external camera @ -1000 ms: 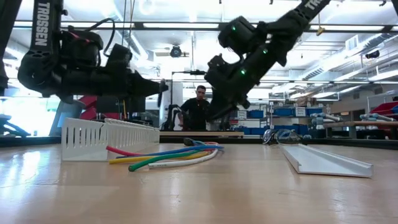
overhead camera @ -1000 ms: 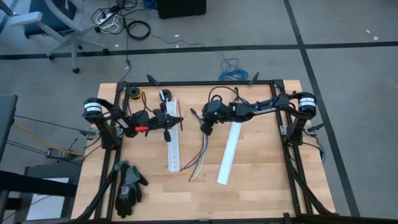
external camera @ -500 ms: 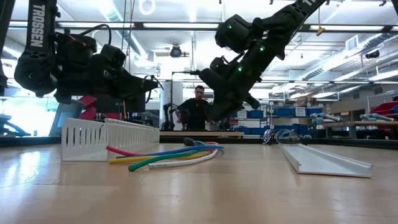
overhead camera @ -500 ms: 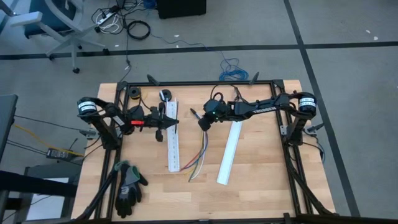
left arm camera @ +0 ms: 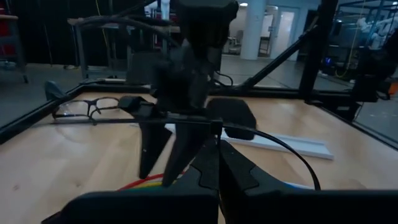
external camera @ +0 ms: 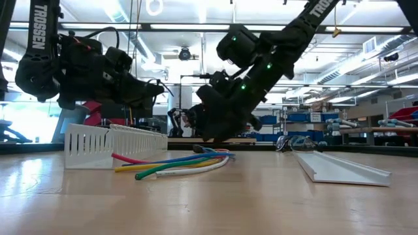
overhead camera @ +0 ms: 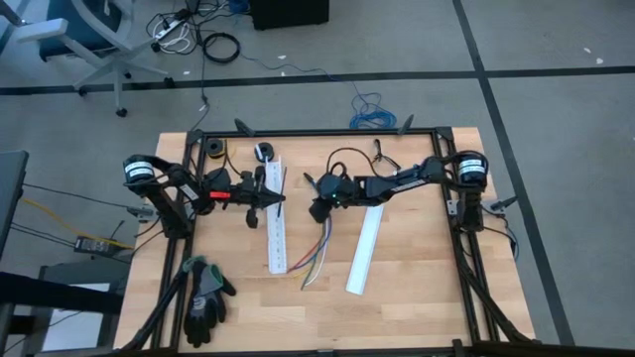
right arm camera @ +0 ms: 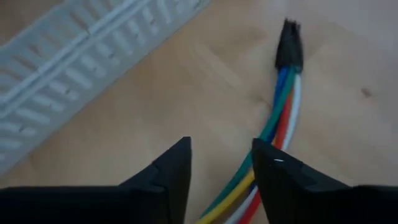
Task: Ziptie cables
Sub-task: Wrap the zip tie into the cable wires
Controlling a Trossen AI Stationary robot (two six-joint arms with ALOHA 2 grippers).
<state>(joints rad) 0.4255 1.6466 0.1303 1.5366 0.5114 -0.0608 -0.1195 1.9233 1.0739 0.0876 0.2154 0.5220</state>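
Wooden tabletop (overhead camera: pixel 417 268) is carrying the work: the cables (overhead camera: pixel 319 250), a loose fan of coloured wires capped at one end by a black sleeve (right arm camera: pixel 290 45), are lying flat between the slotted white cable duct (overhead camera: pixel 277 233) and the plain white duct cover (overhead camera: pixel 363 248). Step in hand looks like the approach for a pickup; nothing is gathered or tied yet. The right gripper (right arm camera: pixel 217 165) is hanging low at the sleeved end of the cables, arm stretched across and pitched down, fingers spread with the wires running under the gap but not pinched. Next move likely calls for lowering until both fingers straddle the whole bundle near the sleeve, then closing without letting single wires escape. The left gripper (overhead camera: pixel 270 199) is waiting raised over the duct's far end, fingers pressed together on a thin black zip tie.
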